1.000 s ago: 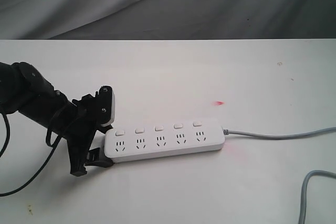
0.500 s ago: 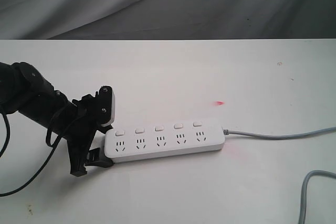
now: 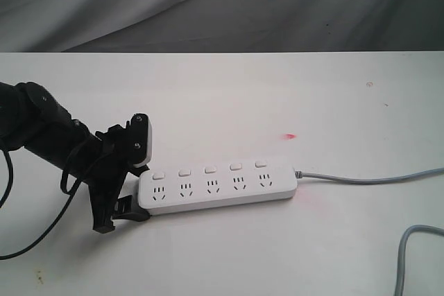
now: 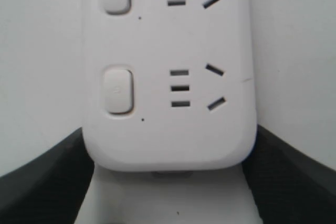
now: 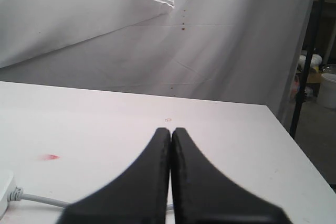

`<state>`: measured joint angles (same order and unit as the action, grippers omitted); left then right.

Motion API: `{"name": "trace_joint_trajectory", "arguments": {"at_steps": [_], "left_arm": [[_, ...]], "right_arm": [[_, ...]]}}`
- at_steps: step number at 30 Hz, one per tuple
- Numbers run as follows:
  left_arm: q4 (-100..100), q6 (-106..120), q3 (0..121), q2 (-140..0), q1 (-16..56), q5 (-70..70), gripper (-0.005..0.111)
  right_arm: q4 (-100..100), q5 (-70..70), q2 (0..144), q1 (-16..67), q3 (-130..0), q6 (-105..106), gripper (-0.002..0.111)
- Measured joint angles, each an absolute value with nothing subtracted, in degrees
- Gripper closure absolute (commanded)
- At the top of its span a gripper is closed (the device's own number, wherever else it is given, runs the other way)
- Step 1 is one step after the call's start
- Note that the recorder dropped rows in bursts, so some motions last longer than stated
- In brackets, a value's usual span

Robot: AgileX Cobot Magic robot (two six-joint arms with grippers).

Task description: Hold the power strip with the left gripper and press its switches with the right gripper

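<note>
The white power strip lies flat on the white table, sockets up, with five small switches in a row along its far side. Its grey cord leaves the right end. My left gripper is at the strip's left end, one black jaw on each long side. In the left wrist view both jaws press the rounded end of the power strip, with the nearest switch just beyond. My right gripper is shut on nothing above the table, out of the exterior view. A corner of the power strip shows in its view.
A loop of grey cord lies at the table's front right corner. A small red mark sits behind the strip. Grey cloth hangs behind the table. The table's right edge drops off toward a dark stand.
</note>
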<state>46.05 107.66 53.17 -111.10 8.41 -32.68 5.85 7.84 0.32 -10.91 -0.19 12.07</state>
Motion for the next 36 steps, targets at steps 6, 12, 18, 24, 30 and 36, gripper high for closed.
{"name": "trace_joint_trajectory", "arguments": {"at_steps": [6, 12, 18, 24, 30, 36], "left_arm": [[46.1, 107.7, 53.2, -111.1, 8.4, -32.7, 0.060], [46.1, 107.7, 53.2, -111.1, 8.4, -32.8, 0.060], [46.1, 107.7, 53.2, -111.1, 8.4, -32.8, 0.060], [46.1, 107.7, 53.2, -111.1, 8.4, -32.8, 0.060], [46.1, 107.7, 53.2, -111.1, 8.4, -32.8, 0.060], [46.1, 107.7, 53.2, -111.1, 8.4, -32.8, 0.060]], "right_arm": [[5.9, 7.8, 0.3, -10.9, -0.2, 12.1, 0.108], [5.9, 12.3, 0.3, -10.9, -2.2, 12.1, 0.108], [5.9, 24.9, 1.6, -10.9, -15.7, 12.1, 0.108], [5.9, 31.7, 11.5, -10.9, -28.8, 12.1, 0.108], [7.8, 37.3, 22.2, -10.9, -33.8, 12.0, 0.108], [14.4, 41.9, 29.4, -7.6, -33.8, 11.5, 0.108]]}}
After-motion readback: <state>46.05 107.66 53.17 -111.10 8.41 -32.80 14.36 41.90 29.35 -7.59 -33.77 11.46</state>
